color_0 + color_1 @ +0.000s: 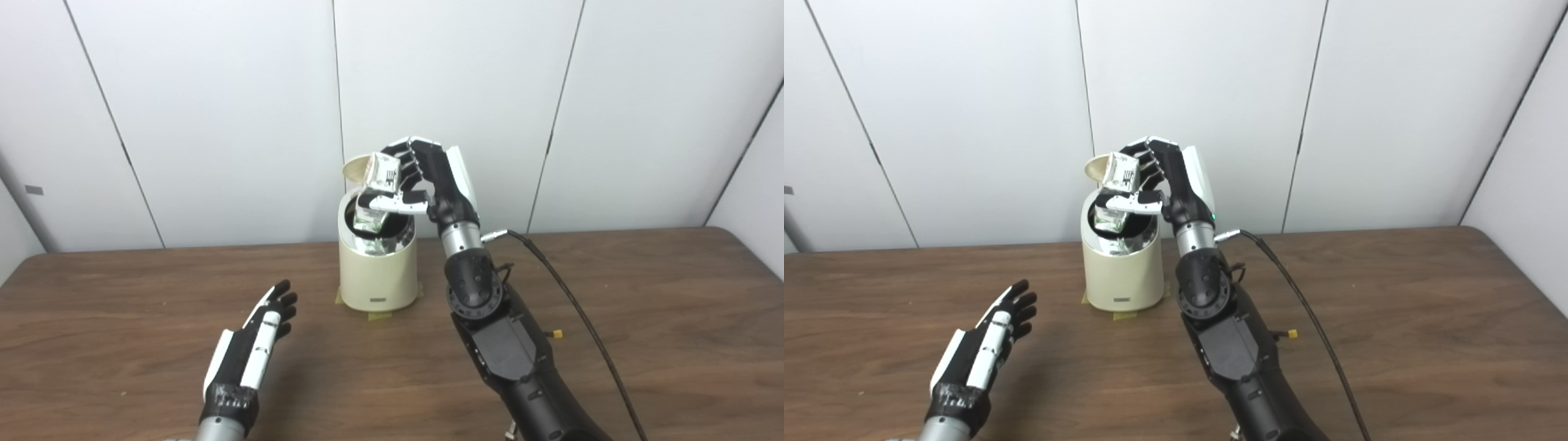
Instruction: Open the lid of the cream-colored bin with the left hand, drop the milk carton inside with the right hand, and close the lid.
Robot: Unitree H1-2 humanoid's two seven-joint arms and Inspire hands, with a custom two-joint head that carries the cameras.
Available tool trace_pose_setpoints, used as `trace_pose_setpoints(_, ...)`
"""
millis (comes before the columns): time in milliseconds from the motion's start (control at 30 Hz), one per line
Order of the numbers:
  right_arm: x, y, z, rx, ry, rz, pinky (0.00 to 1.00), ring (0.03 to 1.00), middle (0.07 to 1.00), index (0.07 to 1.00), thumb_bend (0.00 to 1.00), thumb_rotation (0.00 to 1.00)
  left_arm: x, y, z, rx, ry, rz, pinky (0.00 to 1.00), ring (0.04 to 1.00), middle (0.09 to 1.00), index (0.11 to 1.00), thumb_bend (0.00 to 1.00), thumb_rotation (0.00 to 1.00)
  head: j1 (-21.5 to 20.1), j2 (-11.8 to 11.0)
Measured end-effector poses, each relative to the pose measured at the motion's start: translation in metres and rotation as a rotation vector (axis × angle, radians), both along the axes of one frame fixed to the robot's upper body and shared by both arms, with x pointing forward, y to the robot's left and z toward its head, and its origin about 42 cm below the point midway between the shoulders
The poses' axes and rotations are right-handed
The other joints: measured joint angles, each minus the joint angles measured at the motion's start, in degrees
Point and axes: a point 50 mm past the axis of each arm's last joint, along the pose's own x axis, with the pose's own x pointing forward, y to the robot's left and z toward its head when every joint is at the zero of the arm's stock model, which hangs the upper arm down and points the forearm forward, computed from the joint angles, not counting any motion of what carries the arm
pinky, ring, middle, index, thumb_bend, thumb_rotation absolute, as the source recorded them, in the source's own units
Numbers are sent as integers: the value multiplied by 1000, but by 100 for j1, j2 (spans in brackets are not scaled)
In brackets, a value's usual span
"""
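The cream-colored bin (376, 275) stands at the middle of the wooden table, its lid (355, 168) tipped up at the back. My right hand (422, 174) is shut on the white and green milk carton (378, 190) and holds it tilted right over the bin's open mouth, its lower end at the rim. The same shows in the right eye view, with the carton (1118, 187) over the bin (1121, 272). My left hand (260, 334) is open and empty, hovering low over the table to the left of the bin, apart from it.
Strips of tape (380, 316) lie under the bin's base. A black cable (569, 294) runs from my right wrist across the table's right half. White wall panels stand close behind the bin.
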Motion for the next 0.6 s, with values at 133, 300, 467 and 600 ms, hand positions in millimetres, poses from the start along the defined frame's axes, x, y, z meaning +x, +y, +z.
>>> trace_pose_setpoints(133,-1,0,1,-2,-17,9,363,426,493,483,522,0,-1,1,0,-2,1,4,913,917,915,940,374,914,9,9)
trace_pose_setpoints(300,-1,0,-1,-12,-35,24,388,441,497,472,522,0,-1,2,0,-5,-1,10,912,915,914,933,383,909,9,18)
trace_pose_setpoints(467,-2,-1,-6,-18,-26,21,401,451,497,468,522,0,-1,3,1,-7,-2,15,910,914,914,934,384,898,0,44)
trace_pose_setpoints(600,-3,-2,-8,-39,-28,20,392,443,500,470,522,0,-1,5,1,-8,-3,18,903,920,920,936,374,894,0,53)
